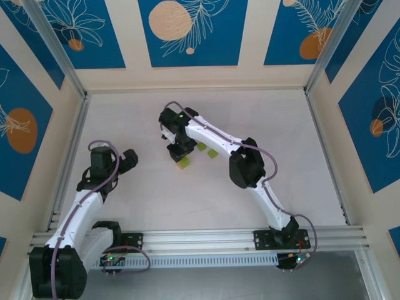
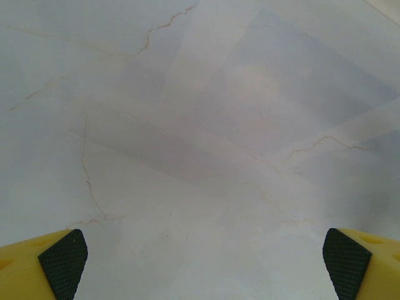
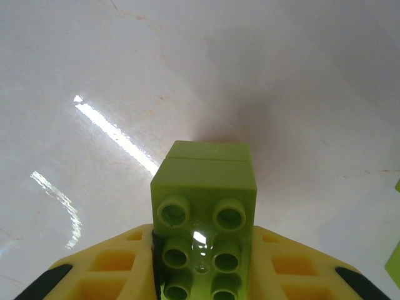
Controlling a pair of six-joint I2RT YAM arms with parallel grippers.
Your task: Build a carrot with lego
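A pale, marbled bench (image 1: 300, 156) inside a walled cell carries everything. The right arm (image 1: 250, 165) reaches across to the bench's middle. The left arm (image 1: 87, 194) is folded on its own side, well apart from the pieces, probably to leave room.

The left claw (image 1: 129, 159) is released. From its wrist camera, the two black pads (image 2: 62, 262) sit far apart over bare bench.

The right claw (image 1: 181, 154) is clenched on a lime-green lego brick (image 1: 182, 164), held above the bench; how far above it cannot be told. From the right wrist, this brick (image 3: 203, 200) sits between the yellow fingers (image 3: 100, 269) with its studs toward the camera. It is likely held this way so it can be carried to another piece and pressed on. A seam near its far end hints at two joined pieces, but that is unclear. The frame cuts off its near end.

Two loose lego bricks (image 1: 202, 147), also lime-green, lie just beside the right claw. Green slivers (image 3: 395, 269) at the right wrist picture's edge may be these bricks, but too little shows to say. The carrot looks partly built.
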